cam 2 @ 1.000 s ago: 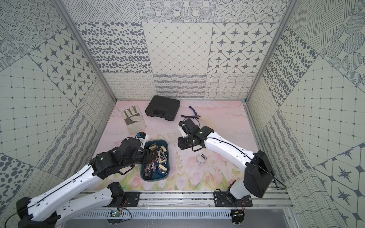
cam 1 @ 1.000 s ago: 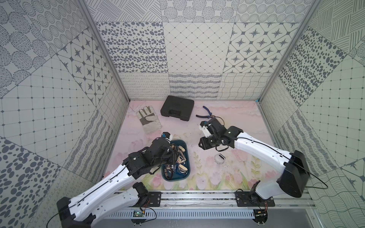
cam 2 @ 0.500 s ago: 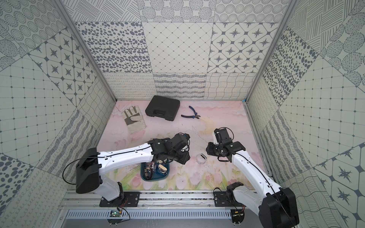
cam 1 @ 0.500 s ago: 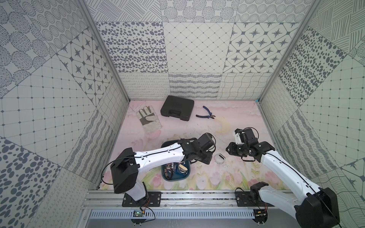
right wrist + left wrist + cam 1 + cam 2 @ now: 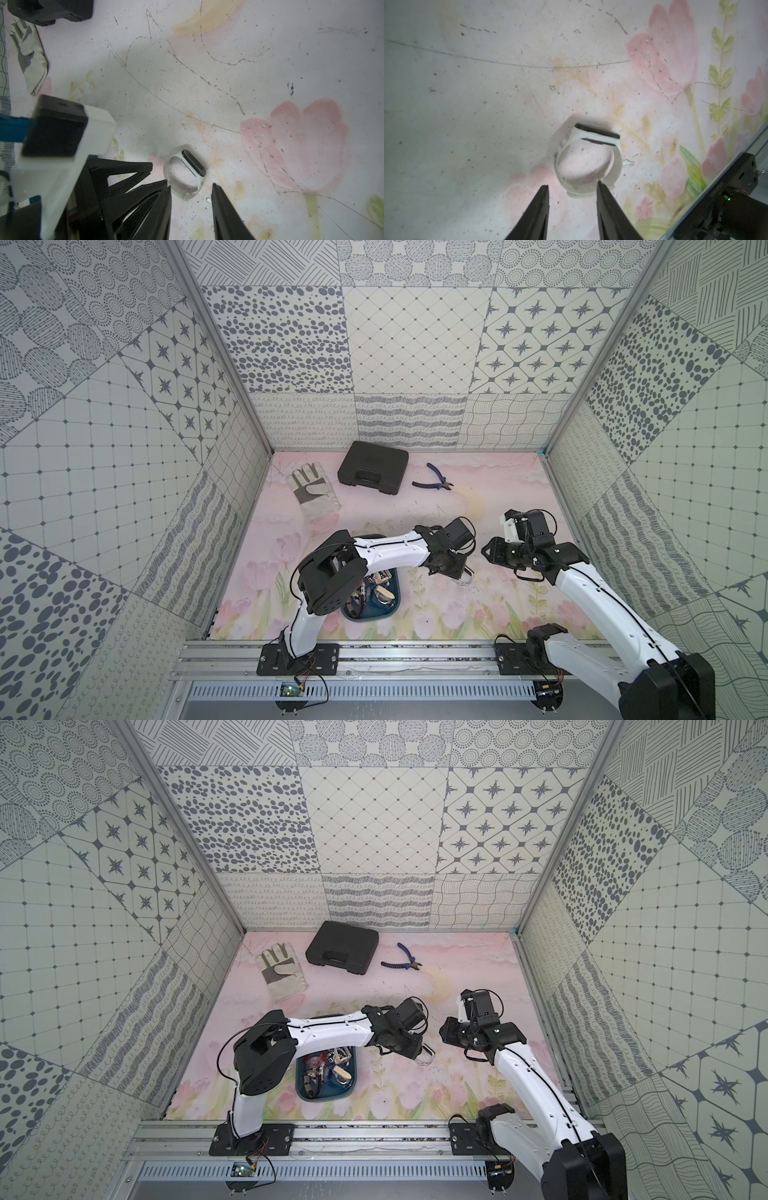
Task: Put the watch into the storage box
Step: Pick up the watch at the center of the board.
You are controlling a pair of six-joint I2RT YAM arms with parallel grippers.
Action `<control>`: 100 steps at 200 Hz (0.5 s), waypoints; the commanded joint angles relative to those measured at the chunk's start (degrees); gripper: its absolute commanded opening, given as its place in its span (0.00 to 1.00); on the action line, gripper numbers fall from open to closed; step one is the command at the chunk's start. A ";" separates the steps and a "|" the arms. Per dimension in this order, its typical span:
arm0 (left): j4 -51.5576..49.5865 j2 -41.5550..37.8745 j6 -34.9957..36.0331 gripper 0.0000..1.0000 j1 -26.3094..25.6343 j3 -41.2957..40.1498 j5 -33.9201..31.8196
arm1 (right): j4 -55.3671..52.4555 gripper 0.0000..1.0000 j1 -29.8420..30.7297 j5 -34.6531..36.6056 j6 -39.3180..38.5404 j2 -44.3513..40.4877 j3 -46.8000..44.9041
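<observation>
Left gripper (image 5: 572, 185): jaws apart, tips low over the mat (image 5: 477, 104), one tip at the near edge of the white watch (image 5: 593, 135). The watch lies just ahead of it on its side, with bare mat beyond. Right gripper (image 5: 191, 186): near, jaws also parted, holding nothing. Storage box (image 5: 324, 1095): behind the left gripper under its forearm, holding a heap of watches (image 5: 332, 1069); the grey print on the white watch's side is not legible.

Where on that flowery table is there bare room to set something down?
Free: the stretch between the black case and the white watch; beyond the pliers toward the right wall; in front, right of the storage box. Crowded: around the watch, where both arms' fingers hover, and inside the box.
</observation>
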 commanded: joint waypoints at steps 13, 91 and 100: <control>-0.18 3.98 1.73 0.40 1.40 3.43 0.68 | 2.37 0.37 -0.27 -1.61 -0.56 -1.04 -0.54; -4.11 7.19 3.24 0.33 1.49 6.29 -1.50 | 2.72 0.37 -0.22 -2.13 -0.92 -1.40 -0.74; -4.38 7.19 3.29 0.31 1.53 6.14 -1.36 | 2.81 0.37 -0.24 -2.22 -0.92 -1.36 -0.73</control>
